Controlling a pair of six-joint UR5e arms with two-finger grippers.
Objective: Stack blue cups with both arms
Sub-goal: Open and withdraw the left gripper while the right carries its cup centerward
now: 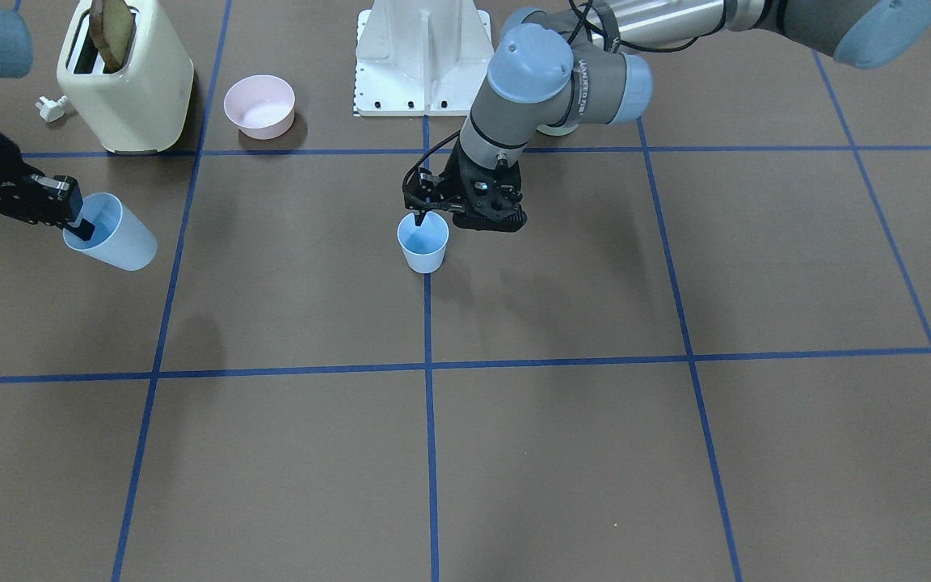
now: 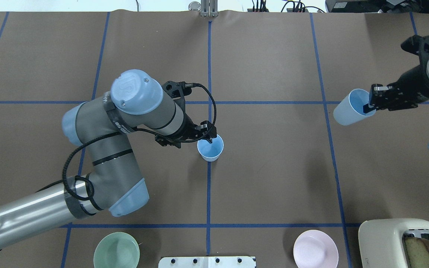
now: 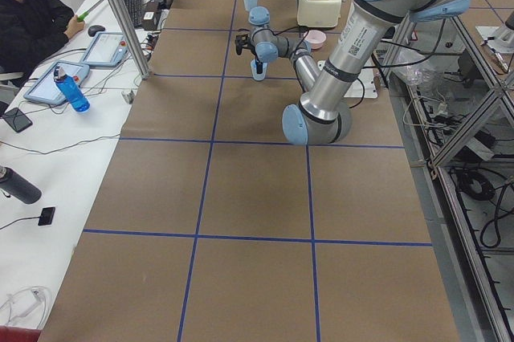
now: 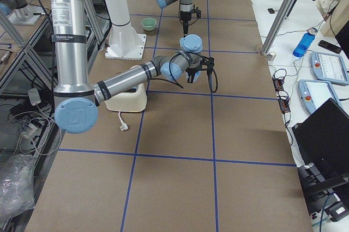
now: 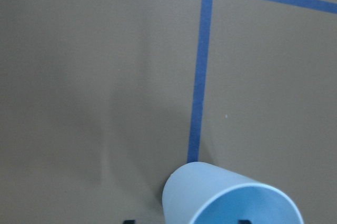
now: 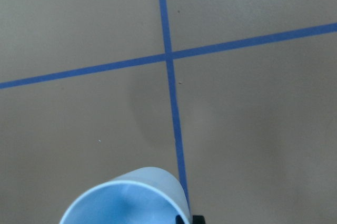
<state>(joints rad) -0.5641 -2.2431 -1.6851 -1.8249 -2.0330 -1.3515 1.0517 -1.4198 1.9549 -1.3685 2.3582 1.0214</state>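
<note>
**Two-arm stacking, approach stage.** The standing cup (image 2: 210, 149) rests upright, mouth up, on the centre tape line (image 2: 208, 193) of the table (image 2: 274, 167), a spot both arms can reach. The left gripper (image 2: 210, 140) is just above the cup, its fingers clear of the rim. In the left wrist view its fingertips show well apart, so we read it as released: moving over the cup, not carrying it. The right gripper (image 2: 369, 107) is clenched on the rim of the held cup (image 2: 348, 108). This cup hangs tilted on the robot's right, well apart from the standing cup. We judge that a rim pinch leaves the tapered body free to nest. The held cup needs levelling first.
</note>
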